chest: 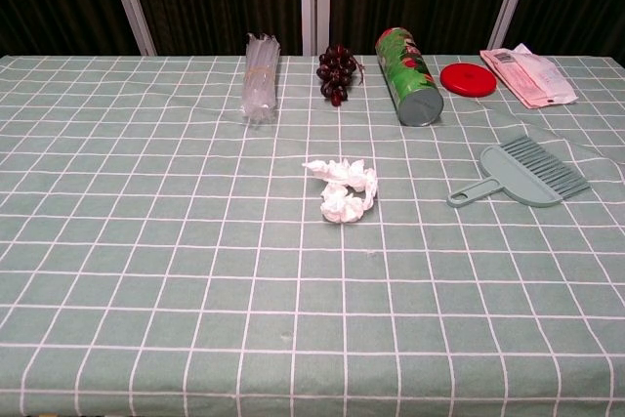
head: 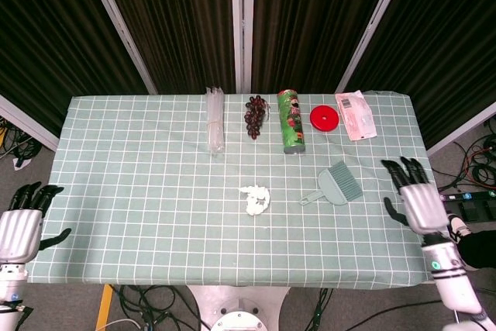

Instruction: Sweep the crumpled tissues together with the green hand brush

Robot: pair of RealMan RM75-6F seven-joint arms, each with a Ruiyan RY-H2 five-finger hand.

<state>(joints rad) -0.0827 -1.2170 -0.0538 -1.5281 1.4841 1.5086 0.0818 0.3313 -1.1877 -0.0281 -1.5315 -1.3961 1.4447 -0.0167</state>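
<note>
The green hand brush [head: 337, 184] [chest: 522, 175] lies flat on the checked tablecloth at the right, handle pointing toward the tissues. The crumpled white tissues [head: 254, 198] [chest: 342, 188] sit in one clump near the table's middle. My right hand [head: 415, 195] hovers over the table's right edge, fingers spread, holding nothing, well clear of the brush. My left hand [head: 23, 222] hangs beyond the left edge, fingers apart and empty. Neither hand shows in the chest view.
Along the far side stand a clear plastic bundle [head: 214, 118], dark grapes [head: 255, 114], a green can [head: 291, 120] lying down, a red lid [head: 324, 118] and a pink packet [head: 355, 114]. The green tablecloth [head: 139, 207] covers the table.
</note>
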